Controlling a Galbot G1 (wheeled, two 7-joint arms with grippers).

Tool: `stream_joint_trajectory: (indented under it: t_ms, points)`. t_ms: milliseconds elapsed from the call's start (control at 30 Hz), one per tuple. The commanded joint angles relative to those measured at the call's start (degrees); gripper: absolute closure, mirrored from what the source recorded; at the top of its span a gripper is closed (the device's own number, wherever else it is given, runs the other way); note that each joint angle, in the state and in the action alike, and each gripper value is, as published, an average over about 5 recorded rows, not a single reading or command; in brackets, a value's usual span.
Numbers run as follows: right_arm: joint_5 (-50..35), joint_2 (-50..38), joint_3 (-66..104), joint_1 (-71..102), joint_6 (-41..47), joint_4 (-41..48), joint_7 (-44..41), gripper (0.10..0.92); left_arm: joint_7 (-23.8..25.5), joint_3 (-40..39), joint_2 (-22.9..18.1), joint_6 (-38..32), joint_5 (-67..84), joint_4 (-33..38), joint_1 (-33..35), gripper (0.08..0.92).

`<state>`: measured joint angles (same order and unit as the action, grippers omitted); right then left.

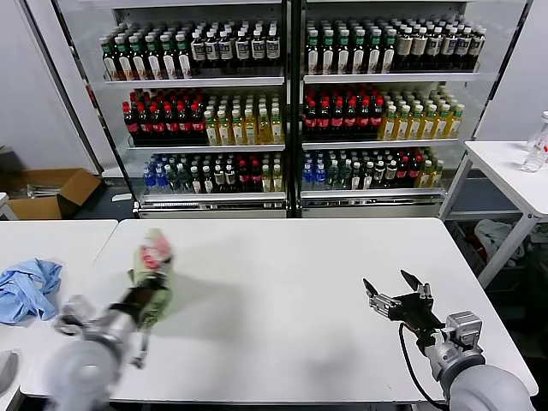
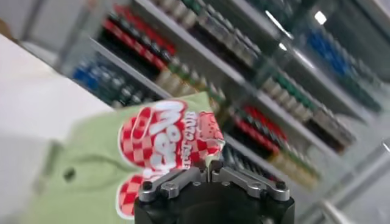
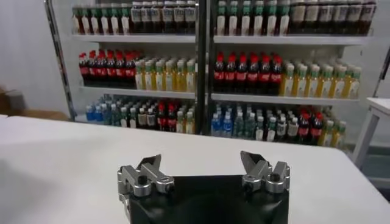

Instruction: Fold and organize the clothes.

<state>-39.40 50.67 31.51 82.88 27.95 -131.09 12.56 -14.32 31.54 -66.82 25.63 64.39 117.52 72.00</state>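
Note:
The pale green shirt (image 1: 152, 278) is bunched up and held off the white table (image 1: 282, 282) at its left side, with its red-and-white patch on top. My left gripper (image 1: 144, 289) is shut on the shirt. In the left wrist view the fingers of my left gripper (image 2: 209, 168) are pressed together on the fabric, and the shirt (image 2: 91, 164) with its checkered patch fills the space past them. My right gripper (image 1: 392, 288) is open and empty, well above the table's right side. The right wrist view shows my right gripper (image 3: 201, 167) with its fingers wide apart over bare tabletop.
A crumpled light-blue cloth (image 1: 27, 289) lies on the neighbouring table (image 1: 51, 244) at the left. Glass-door coolers (image 1: 291, 103) full of bottles stand behind. A second white table (image 1: 514, 171) is at the far right. A cardboard box (image 1: 47, 190) sits on the floor at the left.

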Motion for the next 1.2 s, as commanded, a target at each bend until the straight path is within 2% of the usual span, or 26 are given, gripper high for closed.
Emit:
stream_joint_trajectory:
  t_ms: [33,300,467,567,733,867,1067,1200]
  points:
    - [-0.2,-0.5,0.9,0.2,-1.0,0.1,-0.6,0.203,-0.5,-32.9,-16.2,-1.5,-21.9,-13.6,-16.1,0.906]
    - [-1.2,-1.3,0.7,-1.6,-1.8,1.9,-0.9,0.203,-1.7,-36.8,-22.7,-1.9,-25.3,-24.4,-22.1,0.906]
    - [-2.0,-2.0,0.9,-2.8,-2.1,3.1,-0.9,0.203,0.4,-37.3,-23.7,-6.9,-37.2,-27.7,-23.5,0.883]
    - [-2.1,-2.2,0.6,-3.4,-2.2,3.6,-0.9,0.203,1.1,-37.4,-22.2,-9.4,-42.1,-24.5,-21.6,0.811]
    - [-2.6,-1.5,-3.1,-7.6,-1.9,6.5,-0.6,0.203,1.7,-34.8,-17.5,-12.3,-46.2,-13.5,-14.8,0.664]
    - [-4.2,1.8,-12.0,-16.3,0.3,13.2,1.1,0.203,1.5,-26.3,-14.0,-13.6,-45.5,-6.2,-8.1,0.551]
    - [-4.4,10.0,-27.2,-30.6,3.7,26.3,4.3,0.203,1.0,-11.5,-8.6,-14.5,-41.3,-1.4,0.1,0.378]
    - [-3.9,14.7,-33.8,-34.4,5.0,31.6,5.6,0.203,0.6,-5.9,-7.0,-15.3,-39.7,1.1,5.1,0.266]
